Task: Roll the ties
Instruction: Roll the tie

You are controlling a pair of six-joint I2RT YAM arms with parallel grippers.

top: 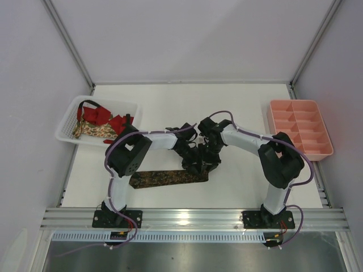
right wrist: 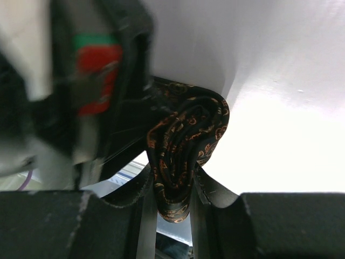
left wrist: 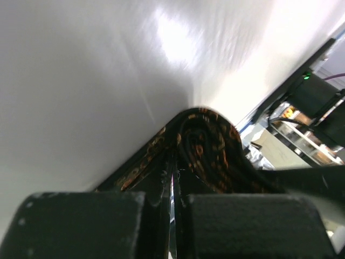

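Basket (top: 68, 122) at the far left holds the spare ties, one red (top: 116, 122) and one floral (top: 91, 131), well apart from the work. Next is the left arm (top: 159, 139), reaching right over the counter (top: 170, 102). The left jaws are narrowed to a slit with fabric running into it, apparently pinching one side of the roll (left wrist: 207, 140).

The dark tie (top: 164, 178) lies flat with its long axis left to right. Its unrolled strip stretches leftward below the left arm, and the roll sits at its right end, between the two sets of jaws.

The right jaws, on the right arm (top: 244, 139), clamp that roll across its width from the opposite side. By my reading, rolling must travel leftward along the strip. The flat tail is on the left arm's side, while the right arm holds the coil. The tray (top: 326, 148) sits far right, well apart.
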